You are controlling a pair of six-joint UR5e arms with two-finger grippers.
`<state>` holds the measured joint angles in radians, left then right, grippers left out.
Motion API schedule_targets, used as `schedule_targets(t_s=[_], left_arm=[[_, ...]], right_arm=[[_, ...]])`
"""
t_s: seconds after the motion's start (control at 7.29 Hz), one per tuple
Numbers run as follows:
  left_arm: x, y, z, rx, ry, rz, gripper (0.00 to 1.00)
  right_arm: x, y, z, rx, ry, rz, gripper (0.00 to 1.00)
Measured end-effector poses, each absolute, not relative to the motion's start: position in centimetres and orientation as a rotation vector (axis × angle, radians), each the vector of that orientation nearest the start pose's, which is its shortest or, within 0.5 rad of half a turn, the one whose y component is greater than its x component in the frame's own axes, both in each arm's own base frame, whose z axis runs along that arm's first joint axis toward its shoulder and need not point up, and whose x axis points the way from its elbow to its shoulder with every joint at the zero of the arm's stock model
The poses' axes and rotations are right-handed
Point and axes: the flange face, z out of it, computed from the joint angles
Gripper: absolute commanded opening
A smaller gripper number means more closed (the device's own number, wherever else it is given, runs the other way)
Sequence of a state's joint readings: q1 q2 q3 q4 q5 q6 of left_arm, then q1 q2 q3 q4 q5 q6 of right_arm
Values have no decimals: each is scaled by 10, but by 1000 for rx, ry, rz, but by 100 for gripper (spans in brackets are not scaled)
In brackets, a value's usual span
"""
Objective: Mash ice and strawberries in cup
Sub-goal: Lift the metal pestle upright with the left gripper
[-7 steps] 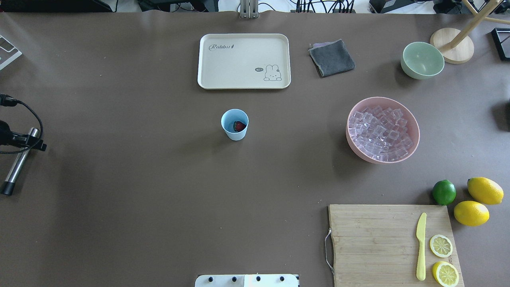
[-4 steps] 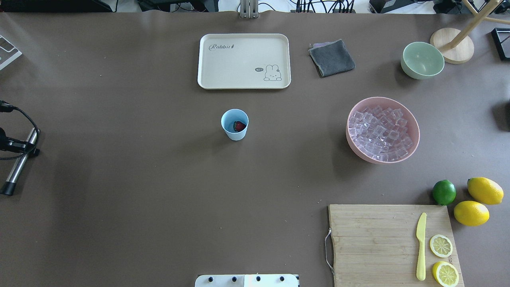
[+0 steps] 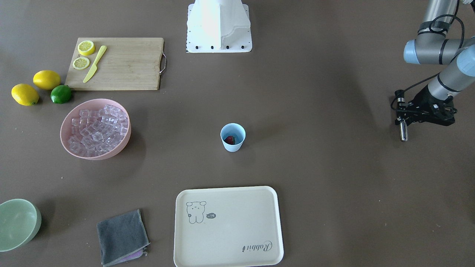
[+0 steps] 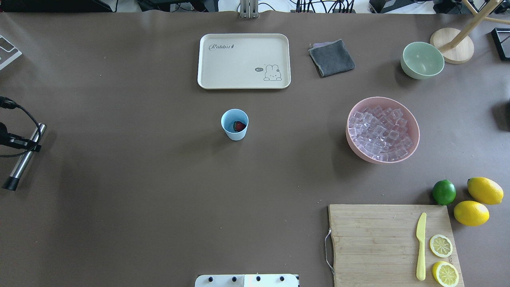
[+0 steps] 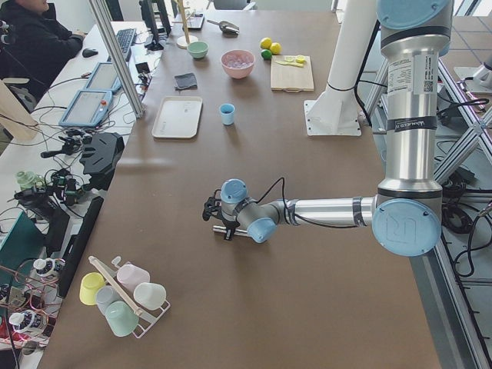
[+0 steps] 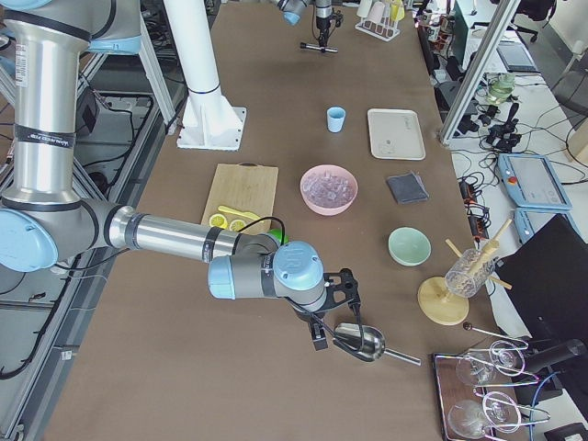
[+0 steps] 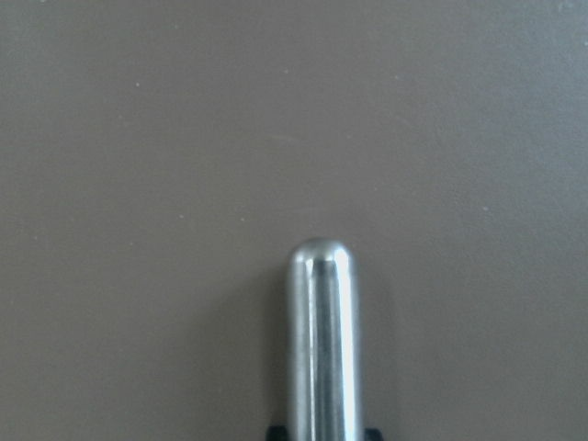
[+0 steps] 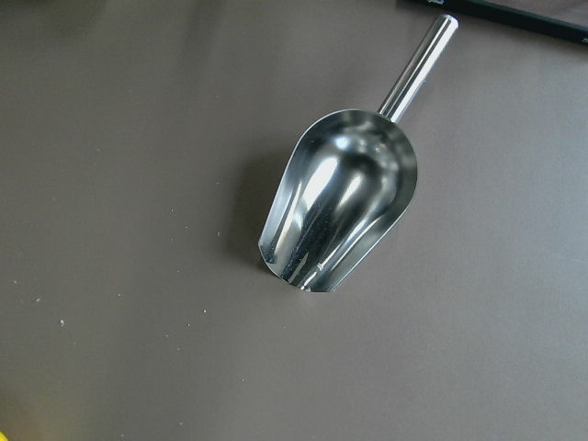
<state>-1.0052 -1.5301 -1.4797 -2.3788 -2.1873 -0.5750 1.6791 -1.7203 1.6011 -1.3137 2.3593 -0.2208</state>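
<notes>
The light-blue cup (image 4: pixel 234 124) stands upright mid-table, also in the front view (image 3: pixel 233 137). A red strawberry (image 4: pixel 239 126) lies inside it. Clear ice cubes (image 4: pixel 380 133) fill the pink bowl (image 4: pixel 360 153) to the cup's right. My left gripper (image 4: pixel 20 141) is far to the cup's left, at the top view's left edge, shut on a steel muddler rod (image 4: pixel 24 157); the rod's rounded end shows in the left wrist view (image 7: pixel 322 340). My right gripper (image 6: pixel 322 326) shows only in the exterior right view, over a metal scoop (image 8: pixel 340 207) on the table; it is open.
A cream tray (image 4: pixel 244 60) lies behind the cup, with a grey cloth (image 4: pixel 331 57) and a pale green bowl (image 4: pixel 422 59) further right. A cutting board (image 4: pixel 392 243) with a yellow knife and lemon slices is front right, beside a lime (image 4: pixel 444 191) and two lemons.
My left gripper and the muddler rod have shifted a little at the top view's left edge, first leftward, then the rod moved slightly toward the far side. The cup and bowl have not moved.
</notes>
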Motion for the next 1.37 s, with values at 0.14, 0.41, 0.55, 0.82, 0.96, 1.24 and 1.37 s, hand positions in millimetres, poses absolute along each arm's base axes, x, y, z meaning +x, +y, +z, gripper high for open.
schedule_targets(t_s=[0.14,0.41,0.55,0.82,0.96,1.24,1.37], left_arm=[[207,-472,627,247,857,201,22],[208,-510,577,296,865,180,22],[201,-542,535,356,868,156,22],[170,-598,447,546,831,78,22],[162,-615,403,635,819,17,22],[174,-622,310,768,874,-116,22],[201,-610,266,851,895,-157,22]], right_arm=[[109,-424,686,256,-758,-160,99],[109,-424,686,256,-755,-159,99],[110,-424,686,256,-751,-159,99],[110,-424,687,254,-747,-158,99],[110,-422,689,250,-746,-157,99],[110,-419,693,233,-749,-150,99],[110,-421,695,216,-748,-143,99]])
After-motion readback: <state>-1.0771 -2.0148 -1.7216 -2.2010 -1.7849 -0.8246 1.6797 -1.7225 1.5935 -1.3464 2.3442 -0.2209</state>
